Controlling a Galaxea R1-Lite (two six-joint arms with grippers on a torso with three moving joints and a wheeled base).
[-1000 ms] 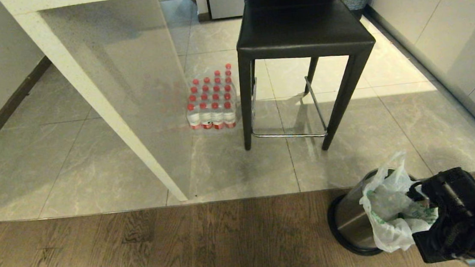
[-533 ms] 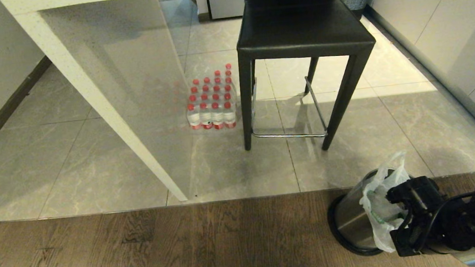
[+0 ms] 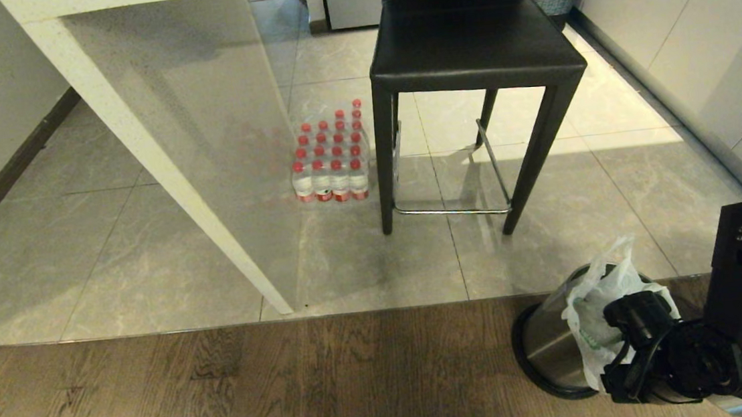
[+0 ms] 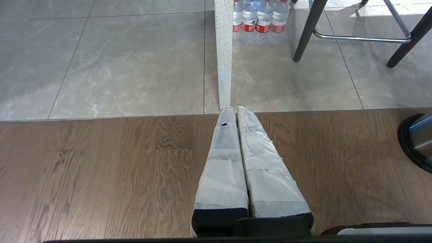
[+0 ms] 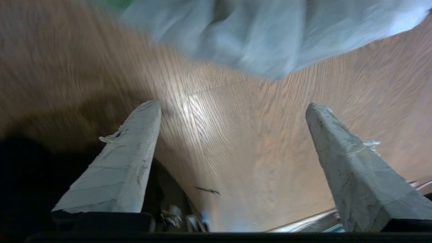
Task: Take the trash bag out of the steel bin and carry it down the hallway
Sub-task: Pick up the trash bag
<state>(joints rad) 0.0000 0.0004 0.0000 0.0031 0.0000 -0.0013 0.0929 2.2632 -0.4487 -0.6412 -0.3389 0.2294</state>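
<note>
The right gripper's (image 5: 234, 106) fingers (image 5: 131, 152) stood spread wide, grasping nothing, above the wooden floor (image 3: 226, 396). The trash bag (image 3: 595, 313) sat in the steel bin (image 3: 548, 347) at five o'clock in the head view. The left gripper's (image 4: 235, 109) fingers were pressed together, empty.

No readable text anywhere. Water bottles (image 4: 258, 23), well beyond the left pincer's (image 4: 232, 108) tips: red-and-white labels, print too small to read. Trash bag (image 3: 595, 310), at the right pincer (image 5: 233, 106): green print, illegible.
</note>
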